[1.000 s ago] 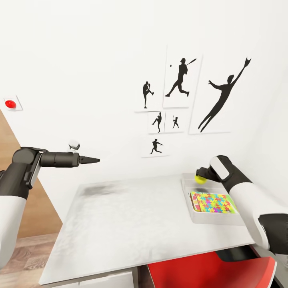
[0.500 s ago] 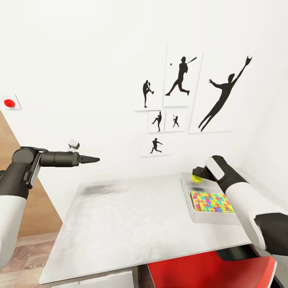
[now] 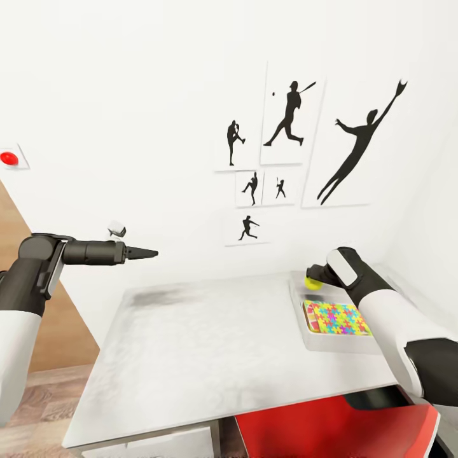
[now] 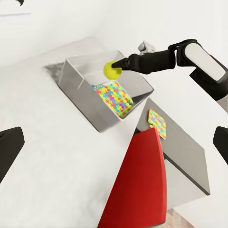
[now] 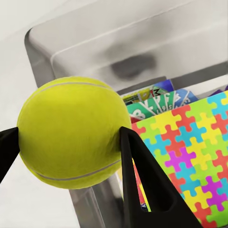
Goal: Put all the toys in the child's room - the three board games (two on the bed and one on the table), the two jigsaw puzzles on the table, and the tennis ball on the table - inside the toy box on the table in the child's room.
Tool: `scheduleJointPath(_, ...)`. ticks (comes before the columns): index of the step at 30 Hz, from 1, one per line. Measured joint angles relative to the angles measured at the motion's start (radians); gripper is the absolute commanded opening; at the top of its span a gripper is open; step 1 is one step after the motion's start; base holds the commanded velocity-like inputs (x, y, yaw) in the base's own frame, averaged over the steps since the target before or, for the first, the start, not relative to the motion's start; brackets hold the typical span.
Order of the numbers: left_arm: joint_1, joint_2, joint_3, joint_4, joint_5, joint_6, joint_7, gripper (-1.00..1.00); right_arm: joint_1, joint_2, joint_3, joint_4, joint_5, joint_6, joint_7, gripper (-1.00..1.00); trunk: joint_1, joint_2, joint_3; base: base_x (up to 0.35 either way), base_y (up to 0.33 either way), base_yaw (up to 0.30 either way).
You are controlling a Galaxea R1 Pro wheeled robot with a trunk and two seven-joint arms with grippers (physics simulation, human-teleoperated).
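Observation:
My right gripper [image 3: 310,278] is shut on the yellow-green tennis ball [image 3: 312,282] and holds it above the far end of the light-grey toy box [image 3: 298,318], at the right of the white table [image 3: 210,343]. One jigsaw puzzle [image 3: 336,318] lies on top inside the box, with printed board games [image 5: 152,102] showing under it. The left wrist view shows the ball [image 4: 113,69] over the box [image 4: 80,99] and a second jigsaw puzzle [image 4: 157,122] on the lower grey desk section. My left gripper [image 3: 147,254] hovers open, high above the table's left end.
A red chair [image 3: 331,426] is tucked under the table's near edge, below the box. The white wall with black silhouette pictures [image 3: 289,121] stands right behind the table. A wooden surface [image 3: 38,318] lies to the left.
My right gripper has carried the ball slightly left over the box's far end. The head view has shifted a little. The left arm has stayed still.

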Motion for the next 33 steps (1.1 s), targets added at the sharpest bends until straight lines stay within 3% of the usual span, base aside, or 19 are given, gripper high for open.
scheduleJointPath(15, -0.012, 0.001, 0.000, 0.000, 0.000, 0.000, 0.000, 1.00, -0.005, 0.000, 0.000, -0.001, 0.002, -0.005, -0.001, -1.00, 0.000, 0.000, -0.024, 0.000, 0.000, 0.000)
scheduleJointPath(21, -0.012, 0.000, 0.000, 0.000, 0.000, 0.000, 0.000, 1.00, -0.005, 0.000, 0.002, 0.000, 0.003, -0.072, -0.001, -1.00, 0.000, 0.000, -0.034, 0.000, 0.000, 0.000)
scheduleJointPath(33, -0.021, 0.000, 0.000, 0.000, -0.001, 0.000, 0.000, 1.00, -0.012, 0.001, 0.001, -0.001, 0.003, -0.090, -0.001, -1.00, 0.000, 0.000, -0.054, 0.000, 0.000, 0.000)
